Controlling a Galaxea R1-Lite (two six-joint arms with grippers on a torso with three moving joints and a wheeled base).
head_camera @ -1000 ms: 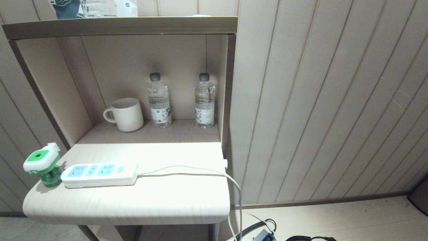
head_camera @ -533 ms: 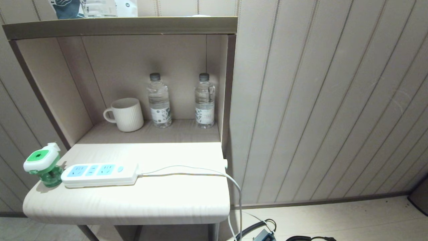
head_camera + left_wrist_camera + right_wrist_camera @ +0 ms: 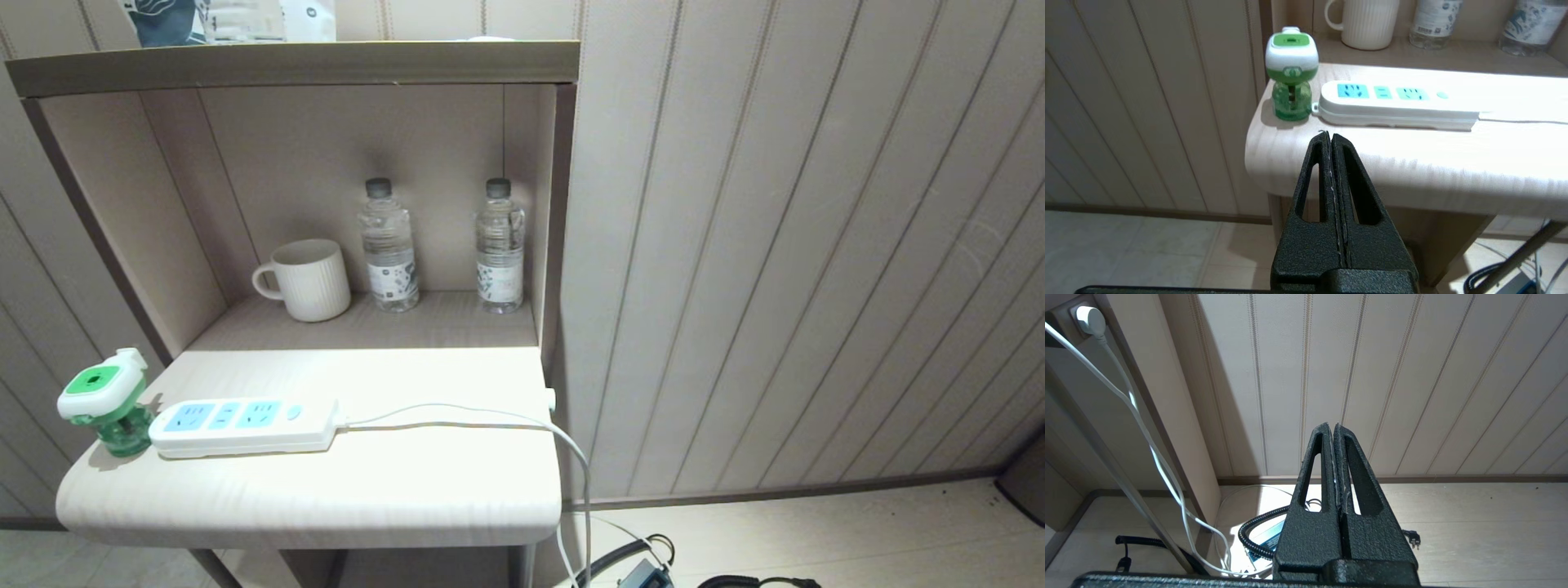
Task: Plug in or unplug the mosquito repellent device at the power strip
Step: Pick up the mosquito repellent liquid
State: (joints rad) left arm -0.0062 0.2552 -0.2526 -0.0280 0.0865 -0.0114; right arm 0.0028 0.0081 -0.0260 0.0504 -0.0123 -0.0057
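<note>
Nothing on the tabletop has shifted since a second ago, and neither arm shows in your head view. Your pale wood tabletop (image 3: pixel 326 490) fills the lower left of the frame, with the mosquito repellent device (image 3: pixel 104 400) upright at its far left edge, just beside the end of the power strip (image 3: pixel 243 425) and not plugged in. Its white cord (image 3: pixel 457 416) trails right and drops off the edge. Behind, a mug (image 3: pixel 306 279) and two water bottles (image 3: pixel 389 245) stand in the recessed shelf; panelled wall fills the right. Your left gripper (image 3: pixel 1329 136) hangs short of the table's front edge, fingers pressed together, holding nothing. Your right gripper (image 3: pixel 1333 428) points at the wall and floor, likewise closed and empty.
</note>
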